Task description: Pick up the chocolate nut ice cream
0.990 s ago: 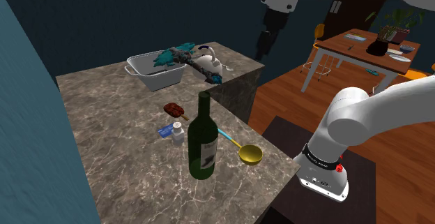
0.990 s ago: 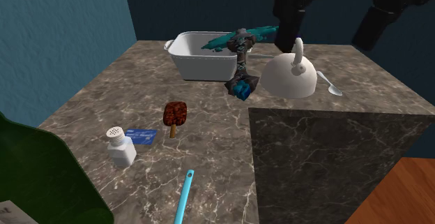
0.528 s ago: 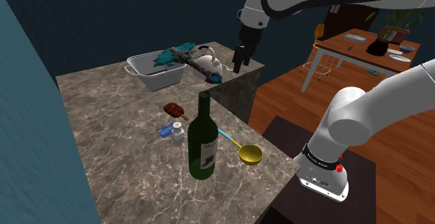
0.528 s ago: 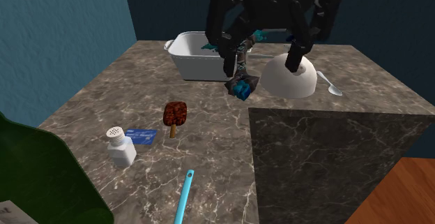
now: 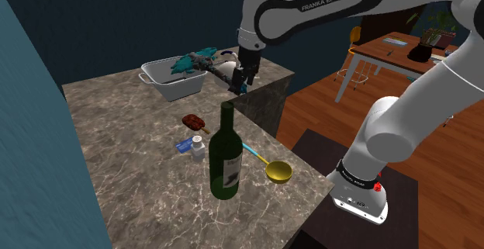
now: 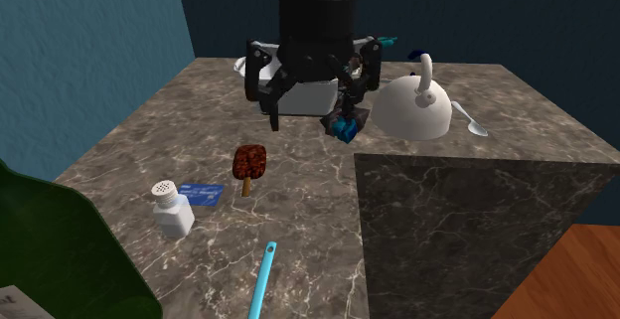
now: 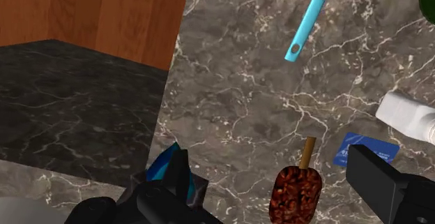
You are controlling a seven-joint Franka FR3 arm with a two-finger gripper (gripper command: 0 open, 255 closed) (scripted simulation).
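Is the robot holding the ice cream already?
No, the ice cream lies flat on the marble counter, and the open gripper hangs in the air, not touching it.

Dim, even light throughout (brighter over the wooden floor), with faint soft shadows

My arm is glossy white, with rounded tube-like links and dark bands at the joints. One black section far above the stand bears white FRANKA EMIKA lettering. Just above the stand the base collar carries a small red button, and the gripper is black all over, with two blocky fingers.
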